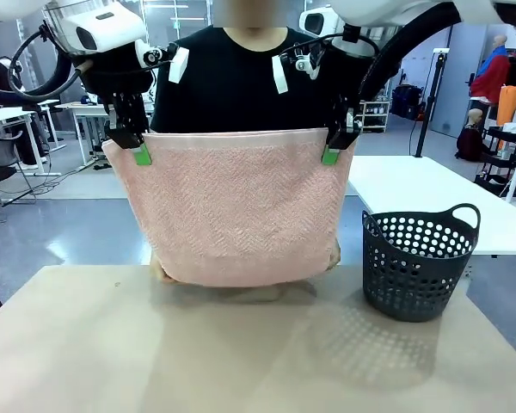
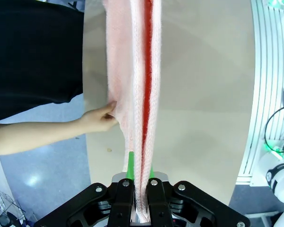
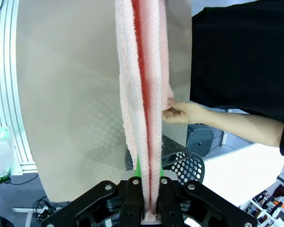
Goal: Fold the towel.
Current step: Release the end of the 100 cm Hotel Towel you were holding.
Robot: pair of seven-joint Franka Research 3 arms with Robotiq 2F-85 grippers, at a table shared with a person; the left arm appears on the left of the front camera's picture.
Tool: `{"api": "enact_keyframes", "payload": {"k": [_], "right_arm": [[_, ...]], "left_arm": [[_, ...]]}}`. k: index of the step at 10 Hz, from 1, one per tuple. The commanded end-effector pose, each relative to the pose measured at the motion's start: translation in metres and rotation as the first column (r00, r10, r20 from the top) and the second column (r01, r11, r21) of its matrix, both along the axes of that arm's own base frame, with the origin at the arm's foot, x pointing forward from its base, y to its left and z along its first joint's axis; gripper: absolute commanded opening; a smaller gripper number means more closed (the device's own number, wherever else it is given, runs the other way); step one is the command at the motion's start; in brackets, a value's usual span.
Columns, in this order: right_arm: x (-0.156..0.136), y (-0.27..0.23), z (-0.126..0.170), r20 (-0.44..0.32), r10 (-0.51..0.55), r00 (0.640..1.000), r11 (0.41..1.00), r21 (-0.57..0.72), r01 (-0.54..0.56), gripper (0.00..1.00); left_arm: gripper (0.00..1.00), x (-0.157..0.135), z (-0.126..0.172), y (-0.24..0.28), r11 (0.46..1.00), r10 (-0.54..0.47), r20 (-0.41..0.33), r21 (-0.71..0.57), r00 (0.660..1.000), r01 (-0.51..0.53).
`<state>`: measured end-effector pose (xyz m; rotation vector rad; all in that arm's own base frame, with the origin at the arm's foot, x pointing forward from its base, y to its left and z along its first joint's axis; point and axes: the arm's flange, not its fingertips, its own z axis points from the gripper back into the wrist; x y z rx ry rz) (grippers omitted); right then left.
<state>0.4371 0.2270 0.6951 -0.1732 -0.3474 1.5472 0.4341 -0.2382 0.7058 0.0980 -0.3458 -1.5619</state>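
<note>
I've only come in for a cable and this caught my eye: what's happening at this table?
The robot and a person are folding a pink towel together. The left gripper and right gripper each pinch an upper corner, so it hangs in two layers above the table. The person's hands hold its lower corners at the far side. A dark basket stands apart on the robot's right.

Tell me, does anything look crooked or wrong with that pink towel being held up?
Nothing stands out. The towel hangs flat, its top edge level, with the left gripper and right gripper each pinching an upper corner and the person's hands holding the lower corners. The basket stands upright on the table.
</note>
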Motion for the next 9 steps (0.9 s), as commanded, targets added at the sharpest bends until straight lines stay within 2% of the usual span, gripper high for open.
{"api": "enact_keyframes", "payload": {"k": [1, 9], "right_arm": [[-0.0004, -0.0008, 0.0010, 0.008, -0.004, 1.000, 1.000, 0.004, 0.004, 0.00], [-0.0004, -0.0008, 0.0010, 0.008, -0.004, 1.000, 1.000, 0.004, 0.004, 0.00]], "left_arm": [[0.00, 0.0002, 0.0008, 0.0015, 1.000, 0.002, 0.002, 0.001, 1.000, -0.002], [0.00, 0.0002, 0.0008, 0.0015, 1.000, 0.002, 0.002, 0.001, 1.000, -0.002]]}}
